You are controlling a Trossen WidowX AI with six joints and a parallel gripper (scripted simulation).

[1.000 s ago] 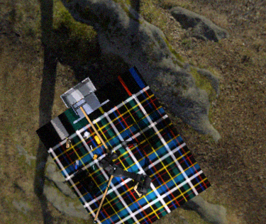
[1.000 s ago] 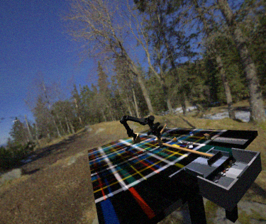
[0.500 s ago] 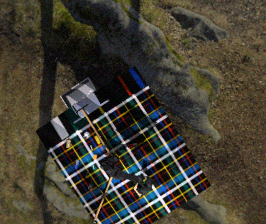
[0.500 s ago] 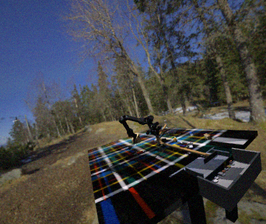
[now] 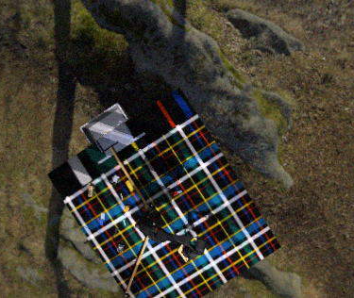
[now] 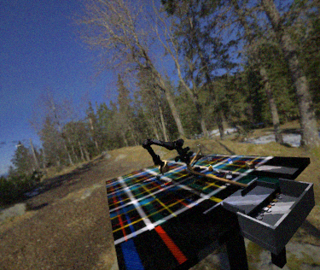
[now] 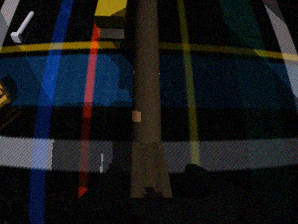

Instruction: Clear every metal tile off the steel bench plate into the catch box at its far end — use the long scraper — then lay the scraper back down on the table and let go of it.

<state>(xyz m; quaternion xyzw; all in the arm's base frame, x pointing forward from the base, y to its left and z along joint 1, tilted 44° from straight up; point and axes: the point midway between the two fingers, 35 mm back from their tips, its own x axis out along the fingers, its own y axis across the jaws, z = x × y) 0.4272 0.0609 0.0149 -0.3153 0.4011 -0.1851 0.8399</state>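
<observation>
The long scraper's wooden handle (image 5: 128,178) (image 6: 219,179) (image 7: 148,75) runs from my gripper (image 5: 147,208) (image 6: 189,167) (image 7: 151,192) to the near side of the steel plate (image 5: 117,140) (image 6: 241,204). My gripper is shut on the handle, low over the table. The scraper's blade cannot be made out clearly. Several small metal tiles (image 6: 270,207) lie inside the grey catch box (image 6: 295,220), at the plate's far end. No tile can be made out on the visible part of the plate; the part by the handle's end is unclear.
A yellow block (image 5: 129,186) (image 7: 111,10) lies just left of the handle in the wrist view. Another wooden stick (image 5: 137,265) lies behind the gripper. Several small objects are scattered on the plaid table (image 5: 233,207) (image 6: 138,218), mostly left of the handle in the top view.
</observation>
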